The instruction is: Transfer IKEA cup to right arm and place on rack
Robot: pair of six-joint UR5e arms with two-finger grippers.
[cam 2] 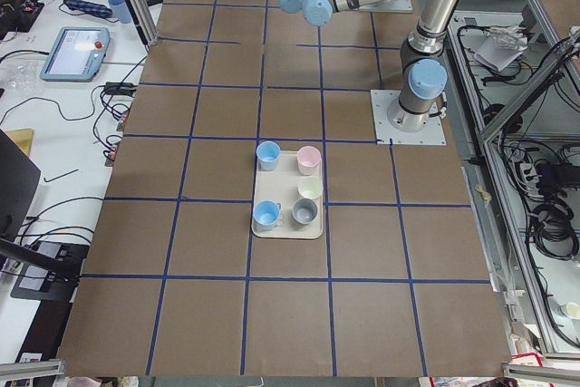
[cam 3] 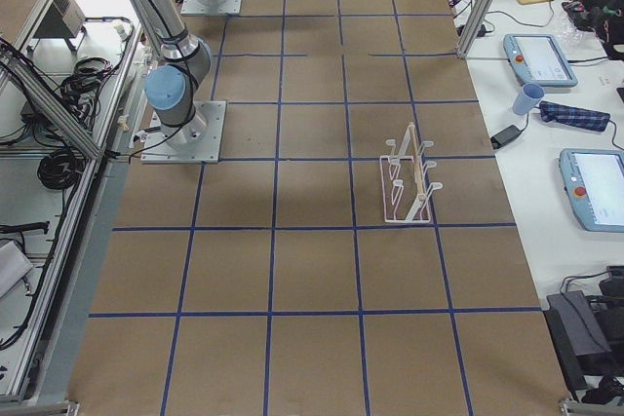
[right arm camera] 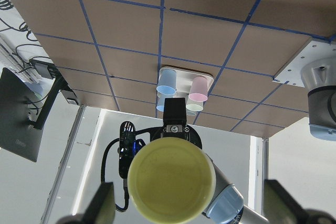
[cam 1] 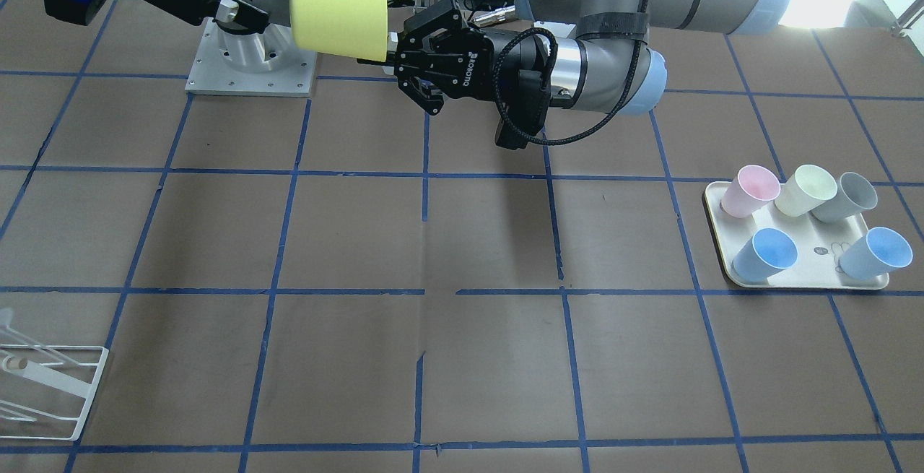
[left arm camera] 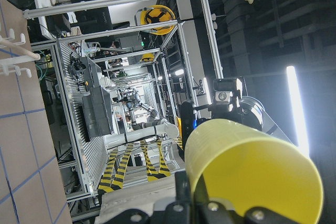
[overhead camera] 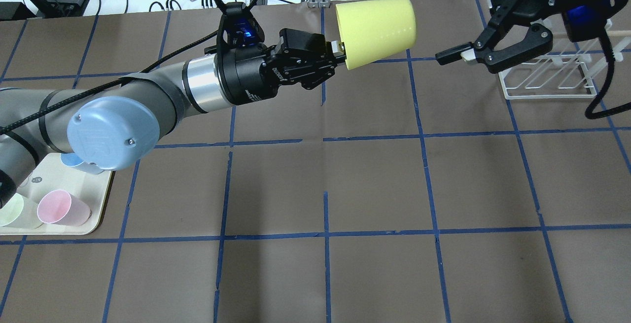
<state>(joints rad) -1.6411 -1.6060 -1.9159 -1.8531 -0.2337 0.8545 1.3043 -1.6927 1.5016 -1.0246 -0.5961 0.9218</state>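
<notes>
The yellow IKEA cup (overhead camera: 377,32) hangs on its side above the table's far middle, also visible as the IKEA cup (cam 1: 339,18). My left gripper (overhead camera: 339,53) is shut on its rim, and its closed base points at the right arm. The right gripper (overhead camera: 428,22) is open just past that base without touching it. In the right wrist view, the cup's base (right arm camera: 170,182) sits between the spread fingers (right arm camera: 102,205). The left wrist view has the cup (left arm camera: 252,166) close up. The white wire rack (overhead camera: 547,79) stands off to the robot's right, and also shows as the rack (cam 1: 50,379).
A cream tray (cam 1: 801,281) holding several pastel cups sits on the robot's left side. The right arm's base plate (cam 1: 249,72) lies at the robot's edge. Blue tape lines grid the brown table.
</notes>
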